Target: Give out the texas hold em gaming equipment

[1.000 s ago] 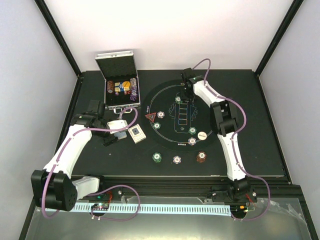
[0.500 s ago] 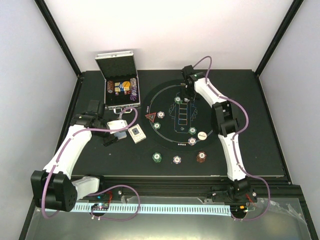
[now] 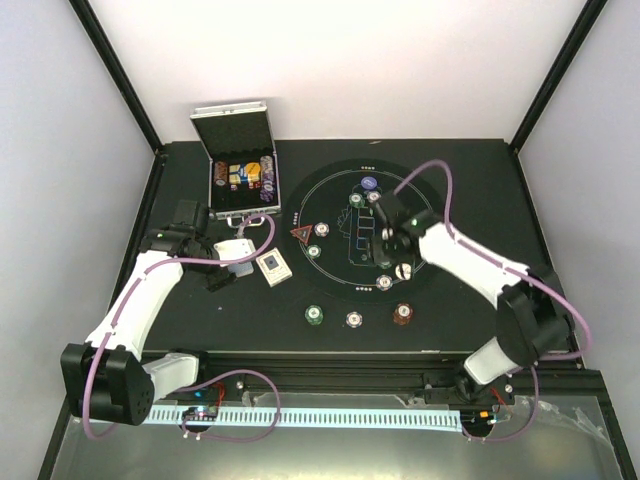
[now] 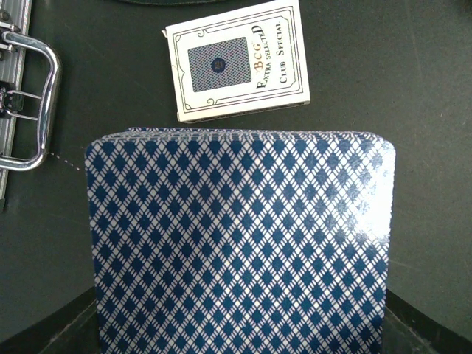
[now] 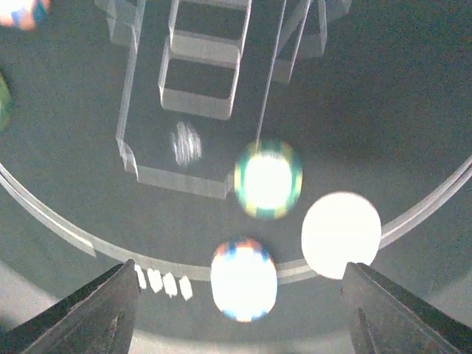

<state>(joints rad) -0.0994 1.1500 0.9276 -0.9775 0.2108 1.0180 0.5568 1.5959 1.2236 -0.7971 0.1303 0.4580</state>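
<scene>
My left gripper [image 3: 225, 252] is shut on a deck of playing cards [image 4: 240, 243] with blue diamond backs. The deck fills the lower middle of the left wrist view and partly hides the fingers. My right gripper [image 5: 240, 313] is open and empty, hovering over the near right part of the round mat [image 3: 335, 180]. Blurred below it lie a green chip [image 5: 267, 179], a white chip [image 5: 243, 279] and a white button [image 5: 341, 234]. A blue button [image 3: 369, 184] rests at the mat's far side. The red triangle token [image 3: 300, 236] sits at its left. Three chips, green [image 3: 315, 315], white [image 3: 354, 319] and brown-red [image 3: 402, 313], lie in front of the mat.
The silver case [image 3: 240, 175] stands open at the back left, with more chips inside. Its handle [image 4: 33, 103] shows beside the deck. A white card box [image 4: 236, 59] lies on the table just beyond the deck. More chips [image 3: 318, 240] sit on the mat's left part.
The right arm swung back from the mat's far side to its near right, and its jaws widened. A blue button now lies where the gripper was. The left arm stayed still.
</scene>
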